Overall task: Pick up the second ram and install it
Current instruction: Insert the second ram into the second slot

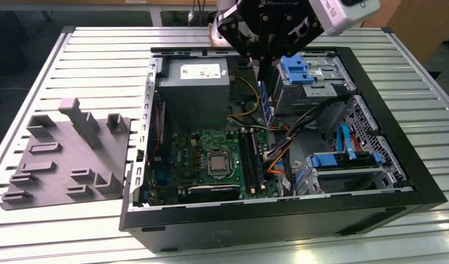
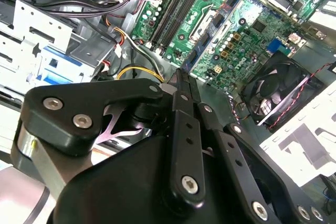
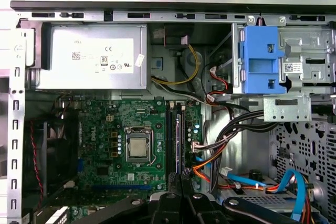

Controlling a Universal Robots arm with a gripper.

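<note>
Your gripper pinches the second ram upright above the case; hold it parallel to the memory slots.

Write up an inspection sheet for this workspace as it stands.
Surface: slatted metal table carrying an open computer case lying on its side.
Job's things: second ram hangs edge-on below the hand, above the case; memory slots on the motherboard.
Clutter: grey moulded fixture on the table, at the exterior view's left of the case.
Grippers: hand shut on the second ram.
Cables: yellow wires by the power supply; black bundle and orange leads near the drive bays.
Surroundings: wooden panel beyond the table.
</note>
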